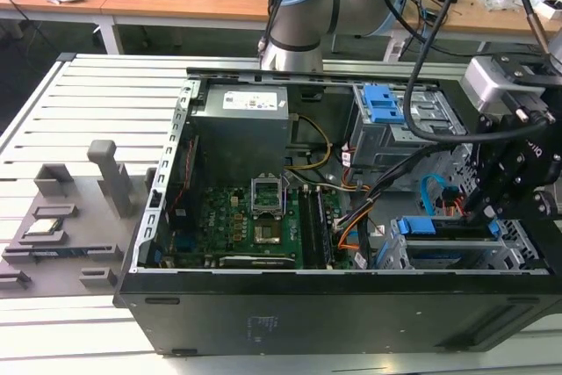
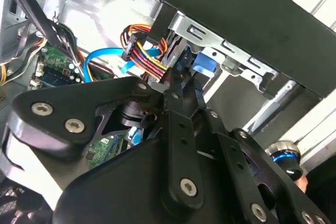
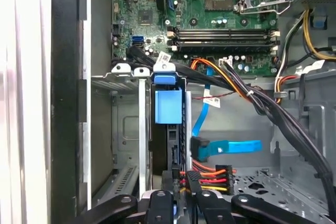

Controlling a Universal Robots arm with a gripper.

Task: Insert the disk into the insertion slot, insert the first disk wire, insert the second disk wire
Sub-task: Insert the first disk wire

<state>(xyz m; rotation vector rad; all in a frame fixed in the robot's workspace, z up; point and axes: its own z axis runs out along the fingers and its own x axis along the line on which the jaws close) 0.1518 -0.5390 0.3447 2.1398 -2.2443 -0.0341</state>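
Note:
The disk (image 3: 168, 106) stands on edge in the insertion slot (image 3: 126, 129), its bright blue carrier facing the motherboard. In the exterior view the disk (image 1: 430, 227) sits in the small metal cage (image 1: 518, 248) at the case's near right corner. My gripper (image 3: 180, 182) is at the disk's rear edge, fingers close together on the end of a red, orange and yellow wire (image 3: 207, 178). In the second wrist view the gripper (image 2: 181, 85) meets that wire (image 2: 149, 59) beside the blue carrier tab (image 2: 203, 65). A flat blue wire (image 3: 228, 147) lies just beside the disk.
The open black case holds a green motherboard (image 1: 255, 217), a power supply (image 1: 241, 120) and a larger cage with blue latches (image 1: 391, 116). A thick black cable bundle (image 3: 273, 108) crosses above the slot. A grey fixture with parts (image 1: 61, 226) lies at the exterior view's left.

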